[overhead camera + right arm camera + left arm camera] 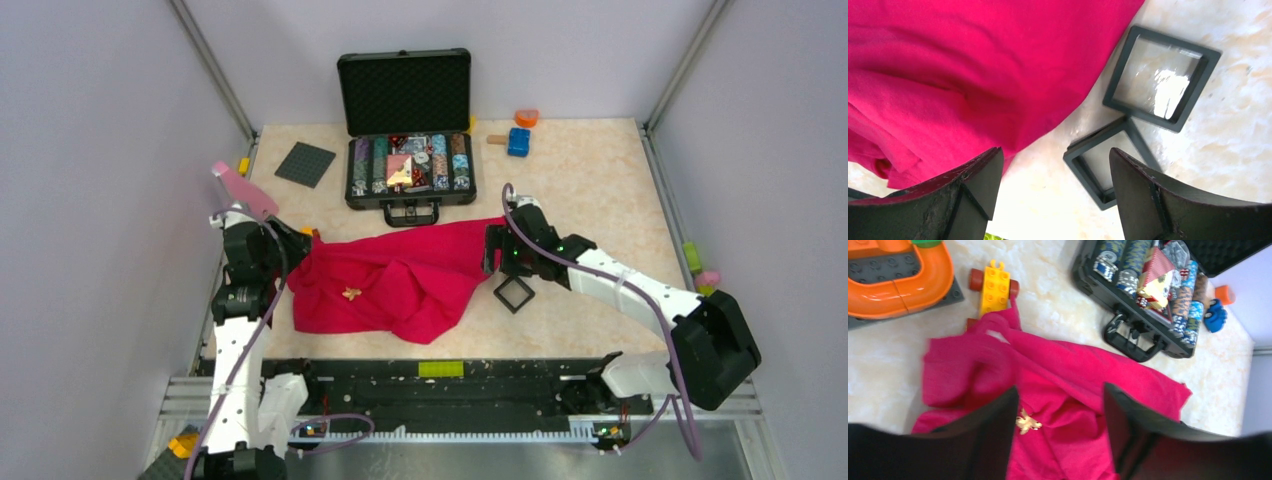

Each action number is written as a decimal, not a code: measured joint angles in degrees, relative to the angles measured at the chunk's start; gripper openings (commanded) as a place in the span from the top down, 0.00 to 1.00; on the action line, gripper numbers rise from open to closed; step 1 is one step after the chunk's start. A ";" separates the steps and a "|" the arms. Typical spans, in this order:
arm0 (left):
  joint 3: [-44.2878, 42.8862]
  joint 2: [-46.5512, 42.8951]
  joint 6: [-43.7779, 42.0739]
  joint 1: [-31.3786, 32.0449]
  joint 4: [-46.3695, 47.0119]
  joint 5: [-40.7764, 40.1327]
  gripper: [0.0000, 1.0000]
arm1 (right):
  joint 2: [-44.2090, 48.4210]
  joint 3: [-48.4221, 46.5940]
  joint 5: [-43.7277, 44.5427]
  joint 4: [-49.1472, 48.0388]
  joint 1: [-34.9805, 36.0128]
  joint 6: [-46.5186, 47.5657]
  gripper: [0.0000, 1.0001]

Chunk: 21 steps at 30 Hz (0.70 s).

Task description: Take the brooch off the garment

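My left gripper [1060,390] hangs wide open and empty over the crimson garment [1083,370], with the brooch [1027,423] close by one finger, sitting on the cloth. My right gripper [1054,150] is spread too and holds nothing, at the garment's edge beside an open square display case [1160,75]. By my reading the brooch is not yet grasped, and the whole removal is left to do.

Brooch [351,293]: too small in the top view for its form to be read; blurred in the left wrist view.
Garment [973,65]: cropped by the right wrist view's top and left edges.
Lower display frame [1082,174]: one corner hidden behind the right gripper [1054,152].
Chip case [1083,276]: lid cropped.
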State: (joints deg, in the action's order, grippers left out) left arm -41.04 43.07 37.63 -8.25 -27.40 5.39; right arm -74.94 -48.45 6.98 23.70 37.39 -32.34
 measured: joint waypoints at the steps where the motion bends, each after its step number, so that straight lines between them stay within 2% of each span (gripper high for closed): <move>1: 0.00 -0.57 -0.33 0.07 0.02 0.90 0.23 | -0.04 0.20 0.48 0.52 1.07 -0.66 0.23; 5: -0.48 -2.32 -1.60 0.11 -1.16 2.19 0.22 | -0.92 0.46 1.97 1.33 10.54 -4.44 0.33; 8: -1.73 -3.89 -2.86 0.11 -2.82 2.32 0.22 | -1.20 2.23 1.31 -0.52 15.08 -7.54 0.37; 13: -2.91 -6.69 -4.22 0.11 -4.35 2.82 0.23 | -1.29 9.22 2.45 -2.08 15.32 -11.89 0.43; 17: -2.89 -7.34 -4.35 0.11 -4.59 3.58 0.23 | -2.45 10.14 4.74 -1.88 14.71 -13.27 0.46; 21: -2.23 -7.17 -4.33 0.11 -4.74 4.83 0.23 | -3.17 10.23 6.19 -2.21 9.90 -12.83 0.46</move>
State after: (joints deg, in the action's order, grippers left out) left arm -43.27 35.90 33.30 -8.14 -32.14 10.22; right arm -78.11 -38.22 13.17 21.50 47.29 -45.17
